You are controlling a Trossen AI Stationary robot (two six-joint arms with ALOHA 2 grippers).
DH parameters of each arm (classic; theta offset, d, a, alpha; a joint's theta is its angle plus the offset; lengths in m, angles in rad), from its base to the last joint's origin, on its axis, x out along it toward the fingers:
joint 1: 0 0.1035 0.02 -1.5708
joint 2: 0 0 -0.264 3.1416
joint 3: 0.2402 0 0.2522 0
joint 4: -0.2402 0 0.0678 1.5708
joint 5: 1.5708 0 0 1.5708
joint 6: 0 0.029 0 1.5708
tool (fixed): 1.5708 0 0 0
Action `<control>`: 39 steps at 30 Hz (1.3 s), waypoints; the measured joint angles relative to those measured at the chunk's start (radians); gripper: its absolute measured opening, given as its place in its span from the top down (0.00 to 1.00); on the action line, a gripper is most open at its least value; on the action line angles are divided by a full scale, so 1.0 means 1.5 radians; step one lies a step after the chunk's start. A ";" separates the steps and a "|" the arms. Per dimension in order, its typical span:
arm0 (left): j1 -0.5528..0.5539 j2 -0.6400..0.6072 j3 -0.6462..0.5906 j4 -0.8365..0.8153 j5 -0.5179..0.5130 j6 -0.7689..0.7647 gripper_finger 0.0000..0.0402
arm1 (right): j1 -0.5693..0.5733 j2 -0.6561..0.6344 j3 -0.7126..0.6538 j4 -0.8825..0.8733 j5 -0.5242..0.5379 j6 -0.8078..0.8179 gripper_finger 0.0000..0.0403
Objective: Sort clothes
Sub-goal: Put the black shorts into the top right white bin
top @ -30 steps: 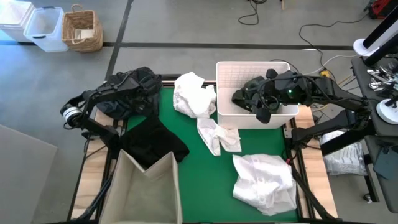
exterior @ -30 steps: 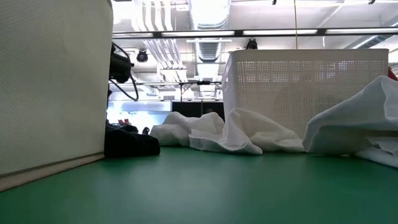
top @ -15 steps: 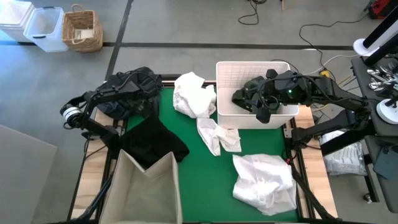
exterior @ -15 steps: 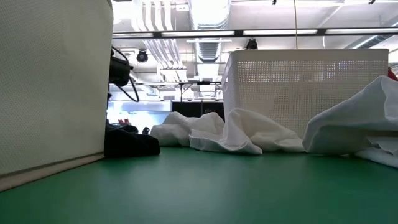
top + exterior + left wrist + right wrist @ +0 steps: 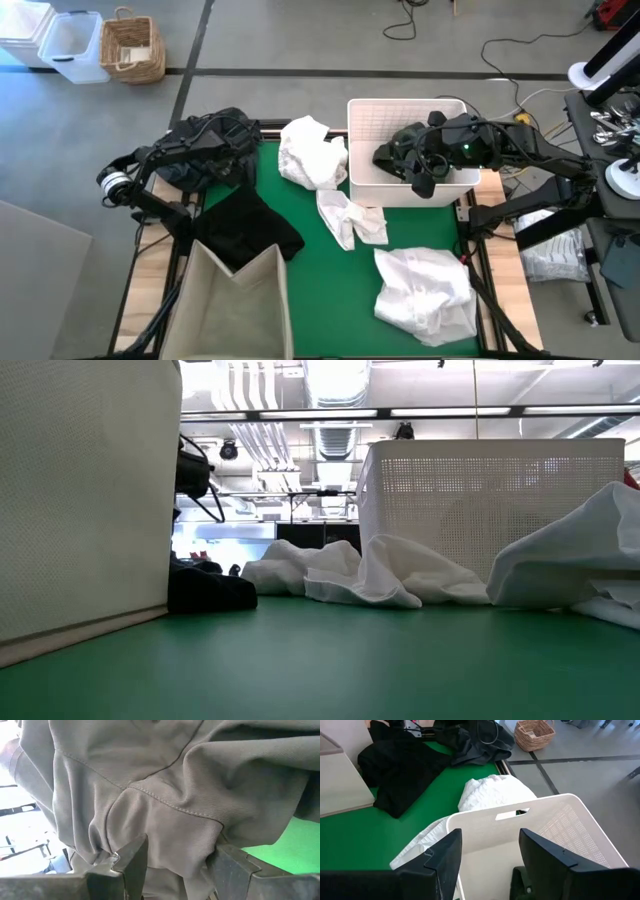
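Nearest the front edge sit the fabric bin (image 5: 235, 305) and a white shirt (image 5: 425, 290). Mid-table lie a black garment (image 5: 245, 225) and 2 more white pieces (image 5: 350, 215) (image 5: 312, 150). At the far left corner the left gripper (image 5: 177, 870) is open over a dark grey garment (image 5: 210, 145). The right gripper (image 5: 487, 855) hovers spread over the white basket (image 5: 380, 120), holding nothing. The bunched grey cloth could drag over the table edge and slip out, if only a fold gets pinched.
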 joint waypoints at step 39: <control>0.000 -0.003 -0.001 -0.012 0.001 0.053 1.00 | 0.000 0.000 0.000 0.005 0.000 0.012 0.52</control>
